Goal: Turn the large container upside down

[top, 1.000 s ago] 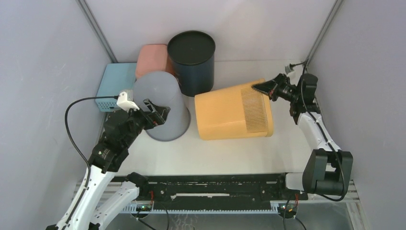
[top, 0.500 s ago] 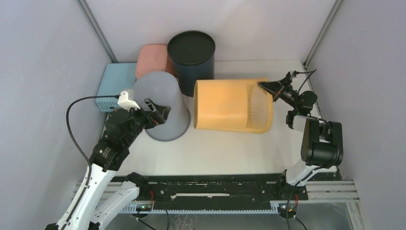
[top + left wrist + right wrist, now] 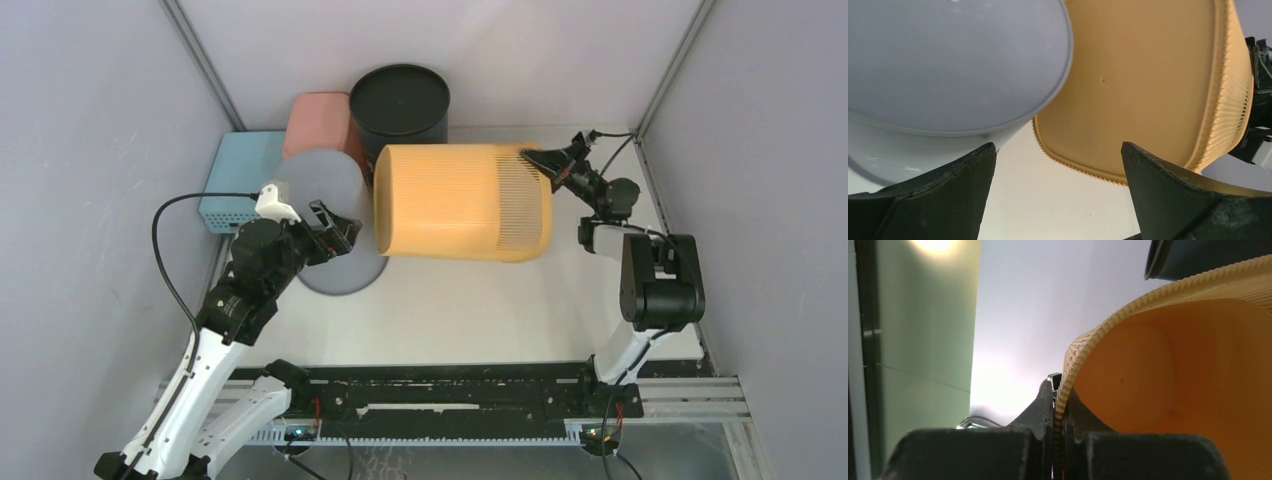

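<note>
Your white table (image 3: 470,310) carries everything, with grey walls on three sides.

The large yellow container (image 3: 450,200) is the biggest item. It's ribbed and lies on its side across the middle of the table, closed base to the left and open mouth to the right. From above it covers the foot of the black bin and part of the grey bin's right side. You can't tell from these views whether its lower side rests on the table. The left wrist view shows its flat base (image 3: 1138,90) face-on, and the right wrist view looks into its hollow (image 3: 1173,380).

The grey bin (image 3: 320,185) sits left of it, closed end up. Its wall (image 3: 948,60) is just beside the yellow base; contact is unclear.

The black bin (image 3: 400,100) stands upright at the back, behind the yellow container. Its edge (image 3: 1208,255) shows at the top of the right wrist view.

The pink container (image 3: 318,120) is behind the grey bin, up against the black bin's left side.

The light blue basket (image 3: 235,180) is at the far left by the wall.

Your right gripper (image 3: 535,160) is at the far top of the yellow mouth. Its jaws are pinched tight on the rim (image 3: 1055,390), one finger inside and one outside.

Your left gripper (image 3: 335,232) is raised by the grey bin's near right side, facing the yellow base. Its jaws are spread wide (image 3: 1058,150) and grip nothing.
</note>
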{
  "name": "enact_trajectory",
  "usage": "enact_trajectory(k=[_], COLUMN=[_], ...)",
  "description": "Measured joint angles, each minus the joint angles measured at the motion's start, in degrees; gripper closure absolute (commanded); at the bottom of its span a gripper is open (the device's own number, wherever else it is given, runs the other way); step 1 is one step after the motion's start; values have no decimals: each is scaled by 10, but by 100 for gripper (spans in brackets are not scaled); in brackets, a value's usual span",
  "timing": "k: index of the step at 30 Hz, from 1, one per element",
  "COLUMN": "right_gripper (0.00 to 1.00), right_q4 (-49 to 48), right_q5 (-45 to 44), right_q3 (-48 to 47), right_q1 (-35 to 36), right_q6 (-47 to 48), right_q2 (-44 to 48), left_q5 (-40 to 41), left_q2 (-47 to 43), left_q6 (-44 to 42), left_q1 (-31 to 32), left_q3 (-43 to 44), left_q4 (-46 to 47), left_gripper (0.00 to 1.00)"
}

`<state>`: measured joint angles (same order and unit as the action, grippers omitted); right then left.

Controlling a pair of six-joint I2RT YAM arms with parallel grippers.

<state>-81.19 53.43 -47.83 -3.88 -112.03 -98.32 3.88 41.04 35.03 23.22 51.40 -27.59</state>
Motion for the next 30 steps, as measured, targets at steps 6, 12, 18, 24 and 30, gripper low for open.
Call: enact_trajectory(k=[6,12,18,24,30], right_gripper=[100,100,100,100,100], right_q4=[0,-2,-2,-2,-3], right_q5=[-41,-59,-86,-124,-154], right_q3=[-44,-60,-61,-75,-100], right_q1=[56,67,73,109,163], right_q6=[-23,-32,-33,-33,-45], right_q2=[-23,-23,-23,-39,-99], left_q5=[14,31,35,48,64], left_q2=[-10,-21,-21,-44,-50], left_q6=[-4,-7,-10,-20,-25], left_q1=[0,-1,-5,-12,-18], left_q3=[1,2,18,49,62], left_q4=[-9,-26,-41,-62,-66], left_gripper=[0,0,0,0,0])
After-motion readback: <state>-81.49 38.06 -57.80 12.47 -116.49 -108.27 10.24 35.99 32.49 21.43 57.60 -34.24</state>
